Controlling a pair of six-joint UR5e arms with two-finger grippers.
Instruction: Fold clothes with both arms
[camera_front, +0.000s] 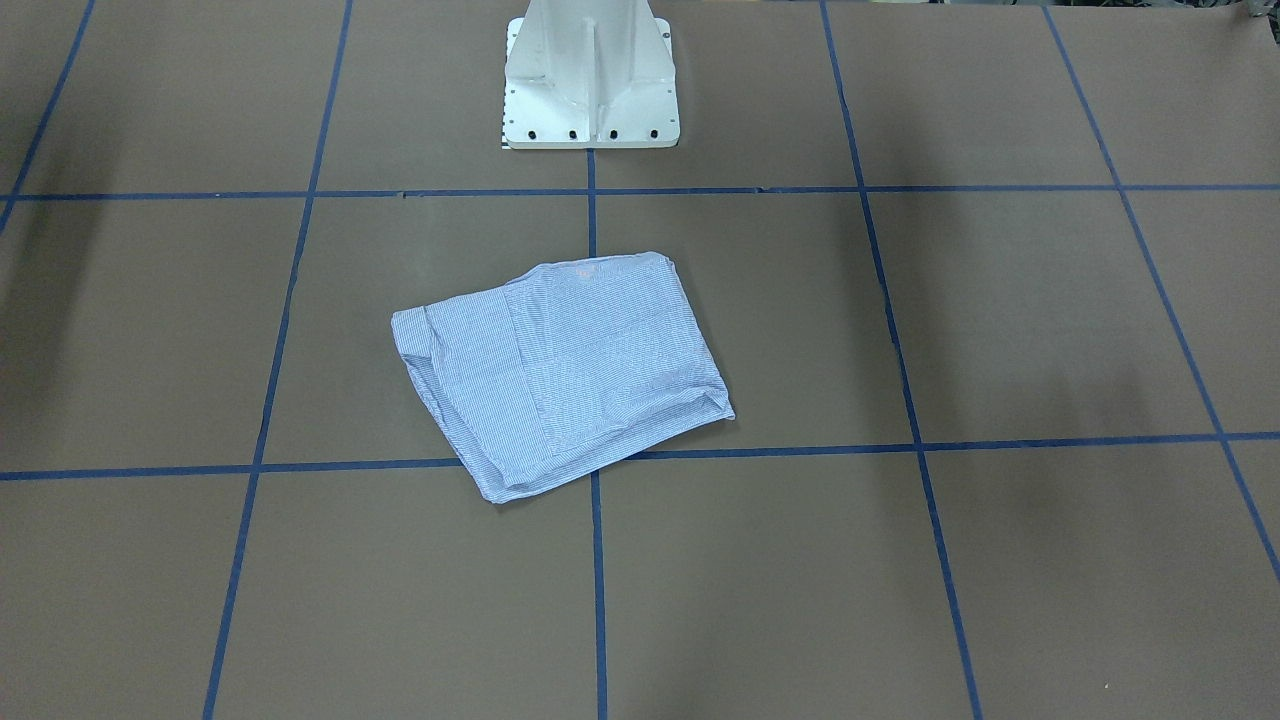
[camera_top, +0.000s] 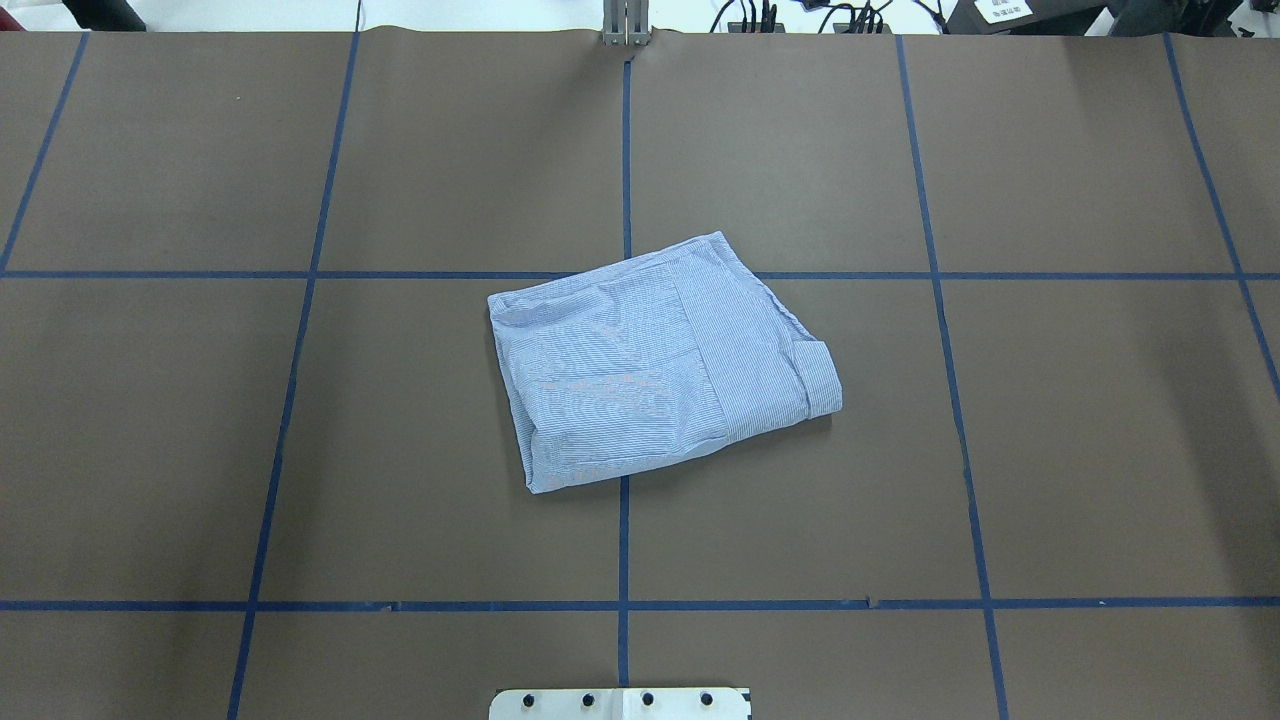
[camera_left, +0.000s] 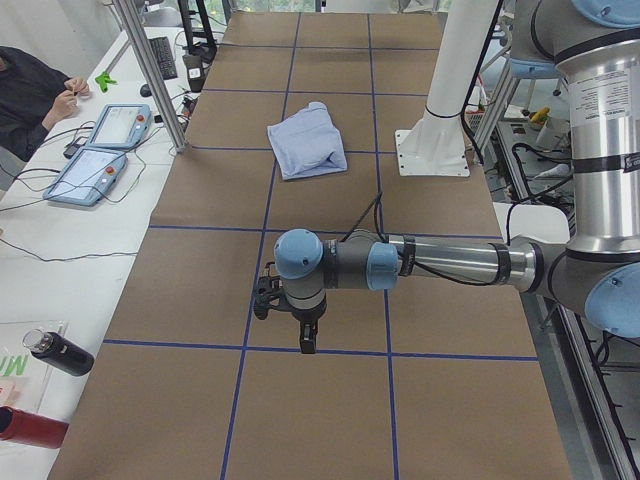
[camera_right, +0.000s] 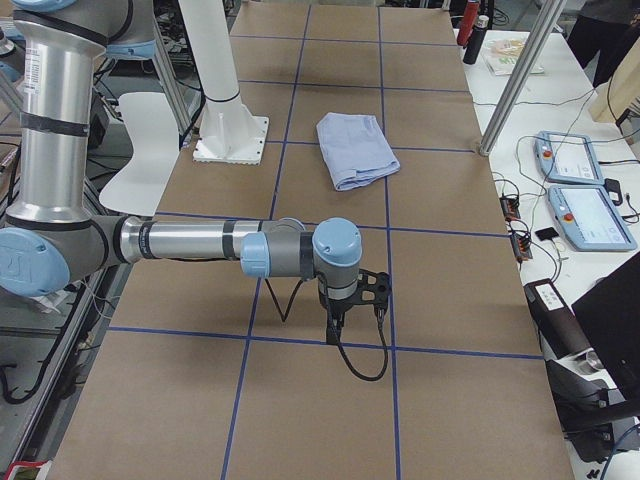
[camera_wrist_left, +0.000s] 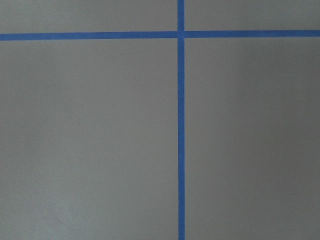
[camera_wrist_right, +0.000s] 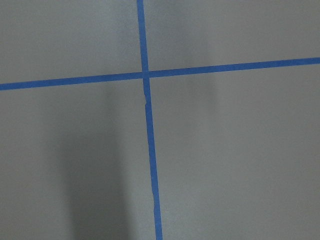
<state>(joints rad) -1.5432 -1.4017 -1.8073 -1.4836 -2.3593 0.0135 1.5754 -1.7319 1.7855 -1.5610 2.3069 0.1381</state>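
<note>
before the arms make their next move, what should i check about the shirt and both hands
1. Shirt folded into a compact bundle: ok.
2. Shirt lying free on the table, nothing gripping it: ok.
3. Left hand clear of the shirt: ok.
4. Right hand clear of the shirt: ok.
5. Hands open or shut: cannot tell, they show in side views only.
6. Bundle square to the blue tape lines: not ok, it lies skewed.
</note>
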